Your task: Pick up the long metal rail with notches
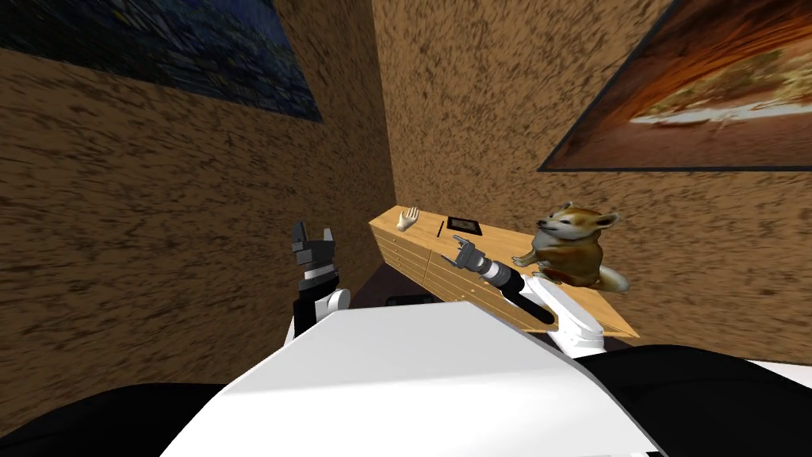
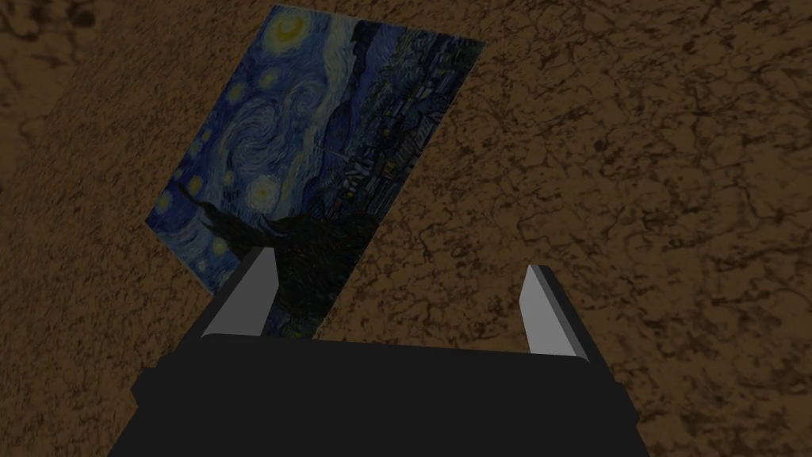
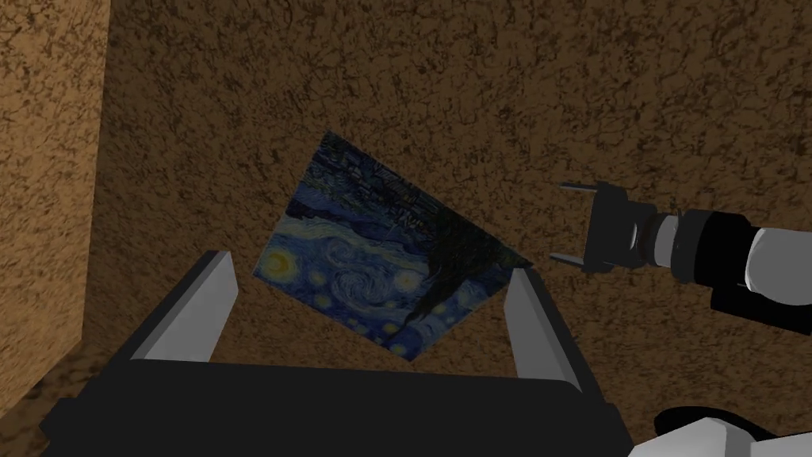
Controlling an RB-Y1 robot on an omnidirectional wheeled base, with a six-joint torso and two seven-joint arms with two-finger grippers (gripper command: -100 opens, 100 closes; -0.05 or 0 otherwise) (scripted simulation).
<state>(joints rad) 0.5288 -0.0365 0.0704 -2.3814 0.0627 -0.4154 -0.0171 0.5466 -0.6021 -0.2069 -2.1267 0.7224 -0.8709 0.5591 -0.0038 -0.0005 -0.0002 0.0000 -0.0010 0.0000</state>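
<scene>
My right gripper [image 1: 448, 247] hangs by the long light-wood dresser [image 1: 501, 240] with rows of drawers. In the head camera it sits about at the front edge of the dresser top. Its two light grey blade fingers [image 3: 527, 317] stand wide apart with nothing between them.

The long thin dark rail [image 1: 441, 228] I am after lies flat on the dresser top, just beyond that gripper's fingertips, near them but not touching. From here it reads as a slim dark strip, and I cannot make out its notches or its material.

Past the rail, farther from the gripper, a pale hand-shaped ornament [image 1: 407, 218] stands on the top. Just beside the rail on its other side lies a flat dark rectangular frame [image 1: 464, 224]. Back along the right forearm, a brown and cream fox-like animal figure [image 1: 571, 247] sits on the dresser.

The right gripper is aimed across at the brown speckled wall [image 3: 476, 95], not down at the dresser top.

My left gripper [image 1: 313, 230] is raised upright off to the right gripper's side, well apart from it and from the dresser. Its fingers [image 2: 250, 297] are spread wide and hold nothing.
</scene>
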